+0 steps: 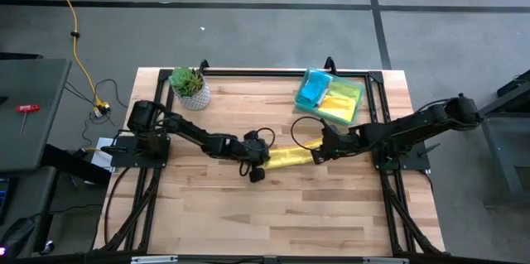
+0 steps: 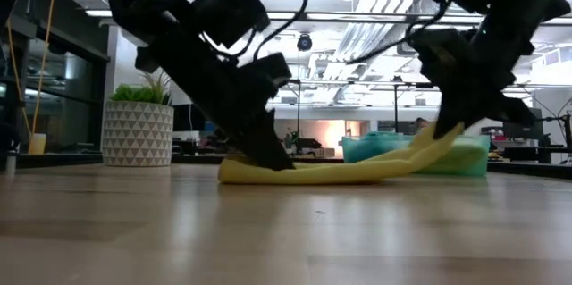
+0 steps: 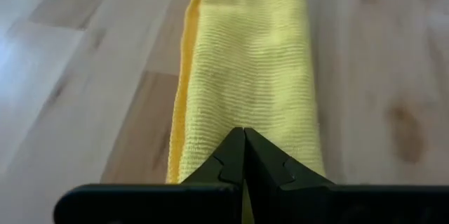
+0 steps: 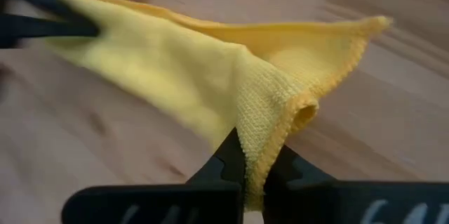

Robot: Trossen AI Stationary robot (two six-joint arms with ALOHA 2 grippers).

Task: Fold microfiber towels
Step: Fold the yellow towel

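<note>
A yellow microfiber towel (image 1: 290,158) lies stretched in a long narrow band across the middle of the wooden counter (image 1: 273,206), pinned between the two arms. The left hand (image 1: 258,170) is clamped on the towel's left end, its fingers (image 3: 231,164) pressed together over the cloth, which runs straight away from them along the counter; in the low view this end sits flat on the wood under the hand (image 2: 268,155). The right hand (image 1: 317,155) is clamped on the opposite end, its fingers (image 4: 228,161) pinching a folded edge of the fabric, and the low view shows that end lifted off the counter, so the towel slopes down from the right hand (image 2: 456,129) toward the left one. Farther back, near the counter's far right corner, a translucent green tray (image 1: 358,100) holds a blue towel (image 1: 313,90) and another yellow towel (image 1: 338,105). A small potted plant (image 1: 190,87) stands at the far left.
</note>
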